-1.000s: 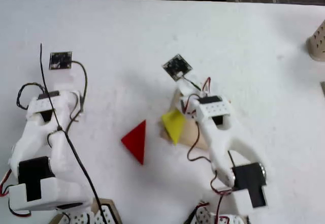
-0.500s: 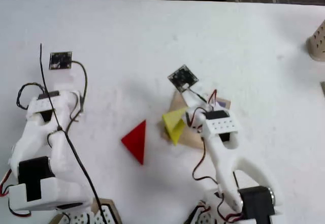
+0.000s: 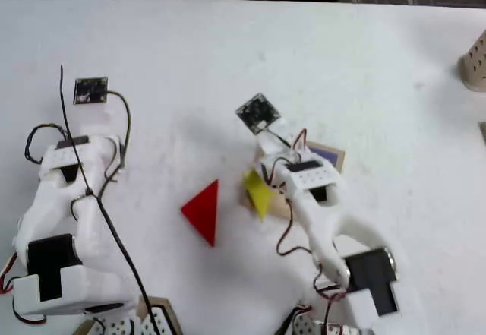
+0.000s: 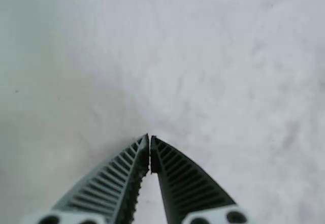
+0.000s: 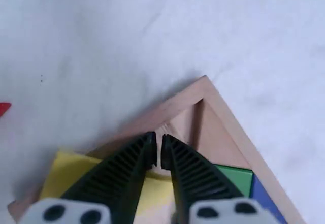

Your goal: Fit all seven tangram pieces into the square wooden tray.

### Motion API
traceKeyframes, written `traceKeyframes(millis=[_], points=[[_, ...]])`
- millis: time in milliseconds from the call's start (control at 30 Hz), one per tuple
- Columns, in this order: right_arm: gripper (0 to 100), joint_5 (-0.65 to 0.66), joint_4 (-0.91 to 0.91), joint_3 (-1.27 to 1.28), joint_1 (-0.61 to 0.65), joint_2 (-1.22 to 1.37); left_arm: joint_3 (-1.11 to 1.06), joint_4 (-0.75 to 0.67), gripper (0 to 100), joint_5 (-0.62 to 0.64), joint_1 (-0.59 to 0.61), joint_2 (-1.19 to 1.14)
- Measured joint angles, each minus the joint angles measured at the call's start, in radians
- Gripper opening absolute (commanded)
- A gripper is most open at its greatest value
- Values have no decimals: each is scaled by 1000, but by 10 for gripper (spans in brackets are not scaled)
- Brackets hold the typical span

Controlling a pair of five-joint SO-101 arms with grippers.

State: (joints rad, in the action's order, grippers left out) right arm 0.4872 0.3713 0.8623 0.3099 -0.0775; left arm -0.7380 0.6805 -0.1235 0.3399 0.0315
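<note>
Running the right arm here. Its tool (image 5: 157,150) is hovering right over one corner of the square wooden tray (image 5: 223,112), fingers pinched nearly together with just a sliver of gap and nothing in them. The left tool (image 4: 150,155) is sitting closed over bare tabletop (image 3: 190,61), well away from everything.

The yellow triangle (image 5: 63,176) is lying up against the tray's rim under my tool. I can't tell if it's seated flat or riding on the edge. A green piece (image 5: 234,177) and a blue piece (image 5: 265,196) are lying side by side in the tray. The red triangle (image 3: 203,210) is lying flat on the tabletop, a bit apart from the tray on the left arm's side.

I'm guessing these pieces are light, stiff and thin, with smooth paint, so probably slippery and prone to skating around when nudged. For the red one I'm planning on pinching it edge to edge across the narrower part near a point, not across the wide middle. The yellow one probably just wants a gentle push on its top face to settle it.
</note>
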Motion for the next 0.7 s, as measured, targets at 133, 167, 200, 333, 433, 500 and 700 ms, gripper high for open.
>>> traceKeyframes(millis=[133,167,200,333,433,500,700], points=[[22,15,140,-54,-2,5,0,0,24,0,0,0],[17,17,163,-57,-5,5,0,0,24,0,0,0],[17,17,184,-60,-9,5,0,0,24,0,0,0],[18,18,259,-60,-29,-17,0,0,24,0,0,0],[18,18,270,-31,-26,-54,0,0,24,0,0,0],[18,18,275,-20,-25,-74,0,0,24,0,0,0],[18,18,301,18,-72,-144,0,0,24,0,0,0]])
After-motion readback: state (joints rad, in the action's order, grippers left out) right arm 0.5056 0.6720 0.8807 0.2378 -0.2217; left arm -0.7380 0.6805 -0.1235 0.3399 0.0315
